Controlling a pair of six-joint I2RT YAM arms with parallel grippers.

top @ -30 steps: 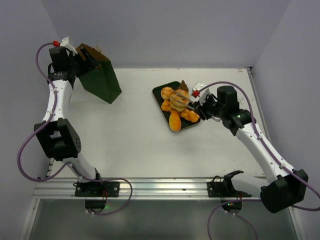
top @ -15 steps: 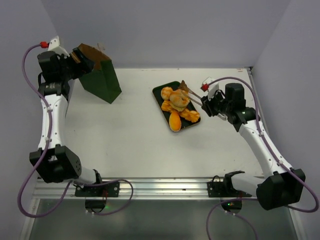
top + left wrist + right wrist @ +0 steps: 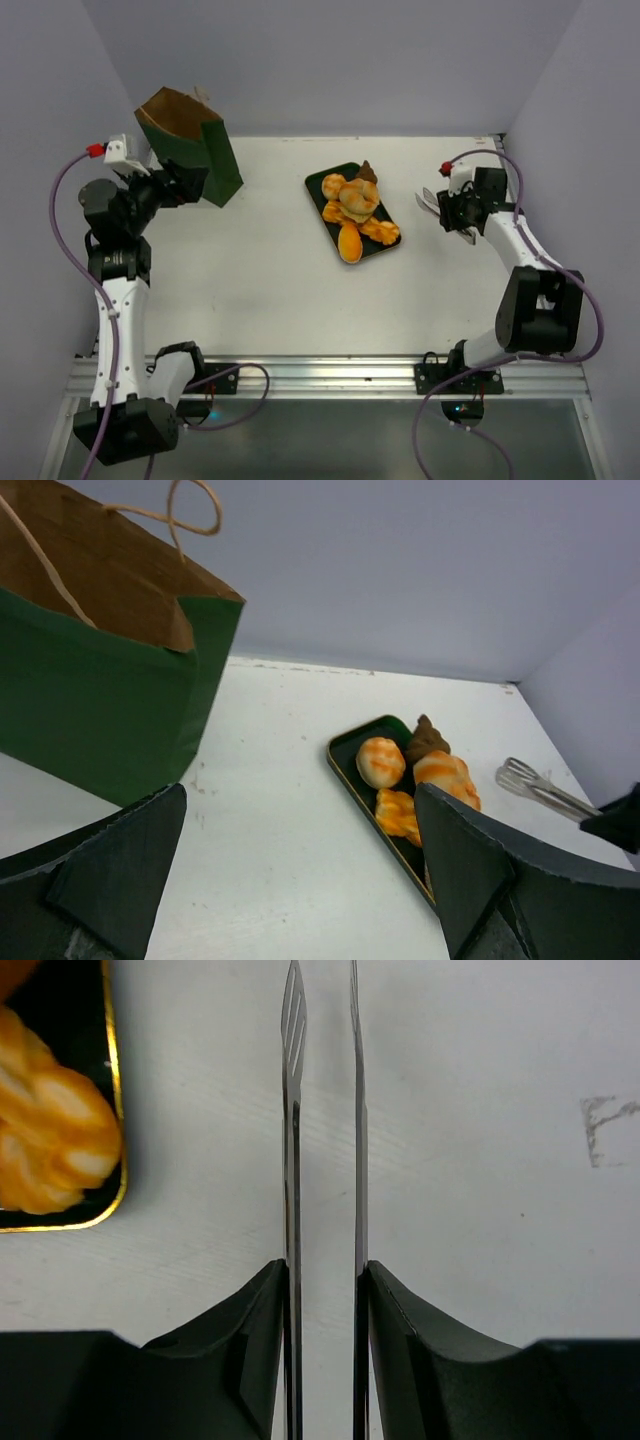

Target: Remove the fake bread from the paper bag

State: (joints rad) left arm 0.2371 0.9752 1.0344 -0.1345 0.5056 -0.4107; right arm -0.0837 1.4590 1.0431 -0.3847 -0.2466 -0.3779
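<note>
Showing fake bread piled on green tray at table ctr; task looks near done, paper bag interior at 10 o'clock unseen. L gripper beside it spread wide, empty. R gripper at 3 o'clock pinches bare metal tongs.

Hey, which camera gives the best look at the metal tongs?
Right wrist: the tongs fill the frame, both blades pinched by the right gripper. Left wrist shows only their slotted tip, far off; the top view shows them tiny at that gripper.

Lab bench: white table, bare grey walls.
</note>
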